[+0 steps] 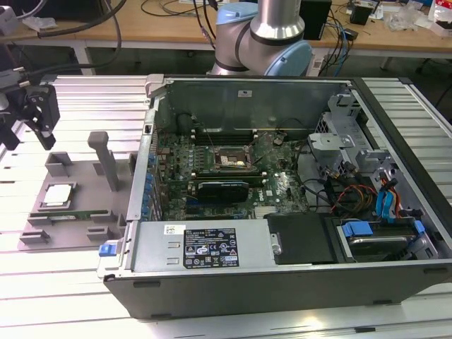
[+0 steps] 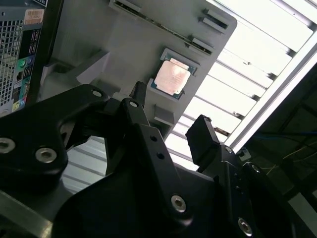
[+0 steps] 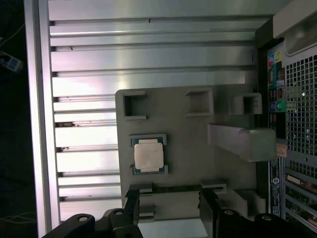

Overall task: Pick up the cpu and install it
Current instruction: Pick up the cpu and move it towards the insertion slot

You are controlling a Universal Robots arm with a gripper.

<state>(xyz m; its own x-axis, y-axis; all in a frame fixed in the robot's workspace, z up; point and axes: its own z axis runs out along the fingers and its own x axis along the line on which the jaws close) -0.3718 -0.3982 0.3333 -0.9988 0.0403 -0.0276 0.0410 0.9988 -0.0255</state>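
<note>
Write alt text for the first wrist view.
The cpu lies flat in a recess of a grey tray, untouched. The open gripper is apart from it, holding nothing. The tray sits on a slatted metal table beside a computer case.

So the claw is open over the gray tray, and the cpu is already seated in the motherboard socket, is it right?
Not quite. The cpu is not in the motherboard socket; it lies in its recess on the gray tray, beside the computer case, as the exterior view shows. The claw is indeed open over the tray.
</note>
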